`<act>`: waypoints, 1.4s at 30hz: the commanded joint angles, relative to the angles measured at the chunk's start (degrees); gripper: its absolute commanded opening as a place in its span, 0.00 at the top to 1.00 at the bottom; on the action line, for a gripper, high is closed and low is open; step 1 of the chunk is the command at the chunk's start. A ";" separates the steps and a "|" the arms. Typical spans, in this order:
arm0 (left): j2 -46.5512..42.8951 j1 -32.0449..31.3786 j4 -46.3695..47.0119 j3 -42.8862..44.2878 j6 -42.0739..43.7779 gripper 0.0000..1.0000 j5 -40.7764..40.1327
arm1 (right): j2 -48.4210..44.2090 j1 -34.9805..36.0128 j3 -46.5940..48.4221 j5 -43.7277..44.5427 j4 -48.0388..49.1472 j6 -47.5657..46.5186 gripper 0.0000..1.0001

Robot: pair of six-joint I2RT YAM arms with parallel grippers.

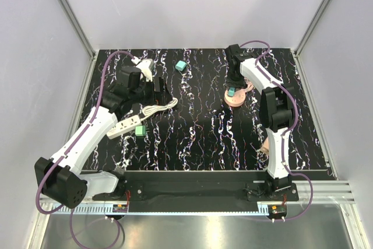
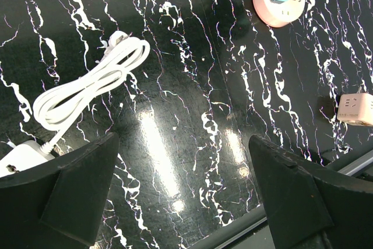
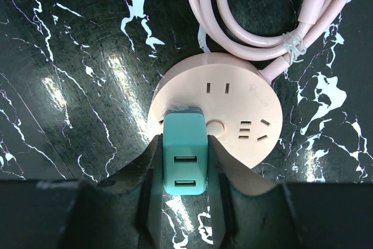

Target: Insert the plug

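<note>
Right wrist view, insertion step: your right end effector (image 3: 185, 164) clamps the plug (image 3: 185, 153) onto the pink round socket's (image 3: 233, 103) left side, seating unclear, so press straight down; left end effector (image 2: 180, 193) gapes idle.

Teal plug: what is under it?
The round pink socket hub lies under the plug, which the right gripper pinches. The plug's prongs and the holes beneath are covered.

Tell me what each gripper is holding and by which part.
The right gripper holds the teal plug by its two opposite sides, its far end at the round pink socket. The left gripper is open and holds nothing.
</note>
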 commanded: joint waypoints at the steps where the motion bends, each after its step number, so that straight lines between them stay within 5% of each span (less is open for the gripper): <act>1: -1.70 0.26 2.59 -0.04 0.06 0.01 -0.18 | 7.51 1.26 -4.05 -2.83 -2.44 1.16 1.00; 19: -1.62 0.35 2.68 -0.04 0.06 0.01 0.44 | 9.63 1.26 2.89 0.25 -6.57 0.37 1.00; 23: -1.79 0.35 2.68 -0.12 0.06 0.01 0.09 | 8.84 1.26 4.82 0.42 -6.92 0.19 0.80; 34: -1.62 0.44 2.76 -0.12 0.32 0.01 0.70 | 6.55 1.18 12.03 -0.28 -7.19 -1.92 0.45; 42: -1.88 0.35 2.94 -0.21 0.24 0.01 0.70 | 3.13 1.09 12.39 -0.20 -8.06 -1.83 0.33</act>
